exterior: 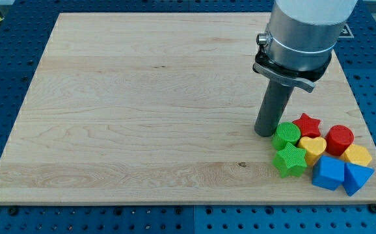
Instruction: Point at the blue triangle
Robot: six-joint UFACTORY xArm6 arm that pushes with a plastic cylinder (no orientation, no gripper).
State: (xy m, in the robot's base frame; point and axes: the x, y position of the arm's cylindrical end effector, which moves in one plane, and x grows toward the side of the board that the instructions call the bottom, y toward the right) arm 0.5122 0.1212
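The blue triangle (358, 177) lies at the view's bottom right, near the board's corner, touching a blue cube (329, 172) on its left. My tip (265, 132) rests on the board just left of the green cylinder (287, 134), well to the left of and above the blue triangle. Between them sit a red star (307, 124), a yellow heart (313, 147), a green star (290, 160), a red cylinder (339, 138) and a yellow block (358, 155).
The wooden board (142, 117) lies on a blue perforated table. The blocks crowd together at its bottom right corner, close to the board's right and bottom edges. The arm's grey body (302, 32) hangs over the top right.
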